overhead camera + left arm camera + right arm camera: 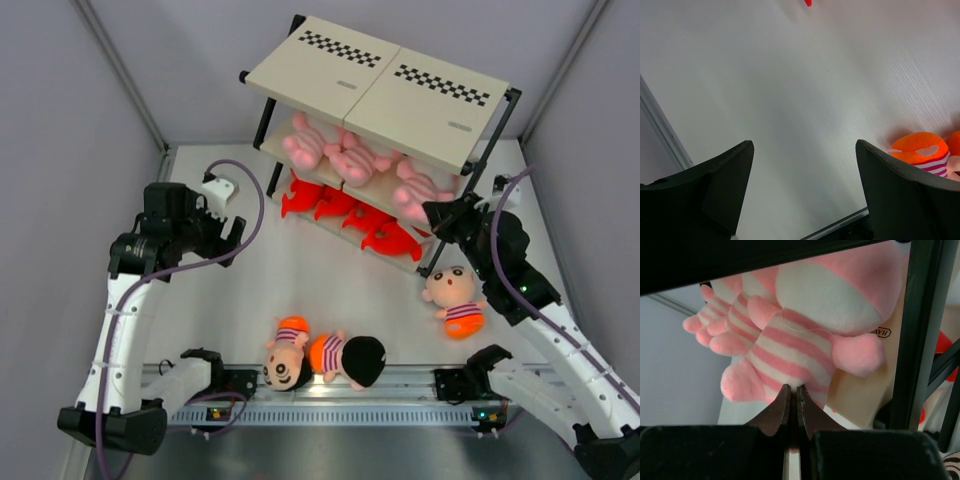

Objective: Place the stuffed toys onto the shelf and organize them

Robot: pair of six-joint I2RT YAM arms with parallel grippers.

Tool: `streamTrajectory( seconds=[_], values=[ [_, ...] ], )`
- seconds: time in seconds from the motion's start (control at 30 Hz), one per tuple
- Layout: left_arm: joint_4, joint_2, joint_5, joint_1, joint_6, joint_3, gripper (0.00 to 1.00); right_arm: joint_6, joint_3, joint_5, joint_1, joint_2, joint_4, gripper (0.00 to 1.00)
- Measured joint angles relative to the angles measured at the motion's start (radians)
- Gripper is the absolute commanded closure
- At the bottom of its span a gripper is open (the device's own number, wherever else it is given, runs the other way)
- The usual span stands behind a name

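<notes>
Holds nothing in wide-open left gripper (pixel 804 146) above table (pixel 790 75); touches tips of fully closed right gripper (pixel 792 390) to pink striped plush (pixel 790 347) on shelf (pixel 920 340).

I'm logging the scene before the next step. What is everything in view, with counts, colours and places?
shelf: one, cream boards on black frame, rear of table
pink plush: three, pale pink, side by side on middle tier
red toys: several, red, bottom tier; count unclear
dolls: three, peach with orange shorts, on table; two near front edge, one at right
table: one, white, under everything
cables: two, purple, one along each arm
left gripper: one, black, open above bare table at left
right gripper: one, black, shut, tips against rightmost pink plush
</notes>
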Motion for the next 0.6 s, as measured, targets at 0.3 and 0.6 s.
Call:
streamTrajectory(
  seconds=[0.3, 0.6],
  values=[
    [0.0, -0.016, -0.007, 0.0, 0.018, 0.0, 0.11, 0.004, 0.0, 0.1, 0.003, 0.065, 0.022, 0.65],
    [0.0, -0.023, -0.008, 0.0, 0.024, 0.0, 0.11, -0.021, 0.047, 0.111, 0.012, 0.039, -0.038, 0.4]
  ],
)
